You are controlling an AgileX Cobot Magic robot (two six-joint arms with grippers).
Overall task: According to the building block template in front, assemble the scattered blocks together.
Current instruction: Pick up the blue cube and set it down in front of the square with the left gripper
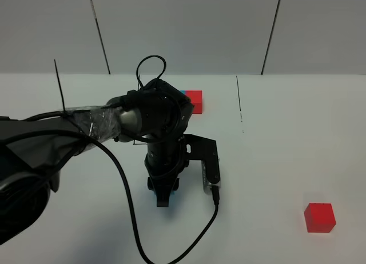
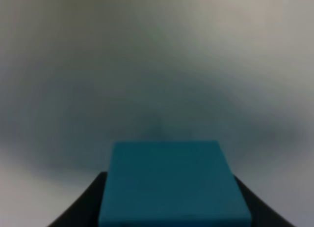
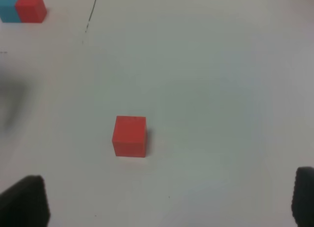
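L jaws gripping cyan cube (image 2: 174, 183), R jaws wide apart, red cube (image 3: 129, 136) ahead, template (image 3: 23, 8) well beyond

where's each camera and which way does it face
Exterior high: mounted high, looking down on the table; left arm and left gripper at centre.
Left wrist: faces the cyan cube between its fingers.
Right wrist: looks down at the red cube; right gripper open at frame edge.
Shared: red cube and template, in exterior and right wrist.
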